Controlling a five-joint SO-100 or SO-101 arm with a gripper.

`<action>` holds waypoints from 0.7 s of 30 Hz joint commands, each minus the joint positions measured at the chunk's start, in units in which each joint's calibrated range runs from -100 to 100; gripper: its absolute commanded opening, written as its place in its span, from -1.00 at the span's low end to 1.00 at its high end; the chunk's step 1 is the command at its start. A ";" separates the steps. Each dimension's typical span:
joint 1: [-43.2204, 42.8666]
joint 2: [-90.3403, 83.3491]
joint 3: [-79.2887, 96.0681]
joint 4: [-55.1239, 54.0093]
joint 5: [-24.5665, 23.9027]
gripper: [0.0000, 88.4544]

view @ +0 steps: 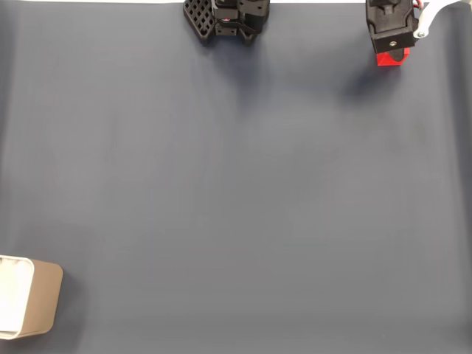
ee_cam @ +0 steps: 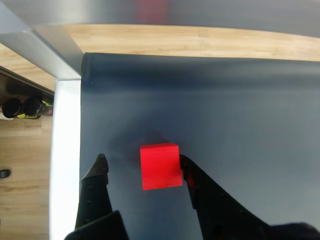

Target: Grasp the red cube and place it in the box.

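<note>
Now | pincer [ee_cam: 142, 160] open | red cube [ee_cam: 160, 166] between fingers, touching right one

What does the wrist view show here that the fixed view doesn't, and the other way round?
Wrist view alone: the gap between the gripper fingers, with the red cube between them, against the finger on the view's right and apart from the one on its left; also the wooden floor beyond the mat's edge. Fixed view alone: the box at the lower left corner, far across the mat from the cube, and the arm's base at the top edge. Both share the red cube by the gripper and the dark mat.
</note>
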 commanded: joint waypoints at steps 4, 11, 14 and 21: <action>-1.12 -1.91 0.59 -0.58 -0.59 -0.25; -1.54 -2.86 0.96 -0.58 -1.03 -0.25; -1.61 -3.03 0.96 -0.66 -1.03 -0.25; -1.68 -3.55 0.96 -0.83 -1.07 -0.27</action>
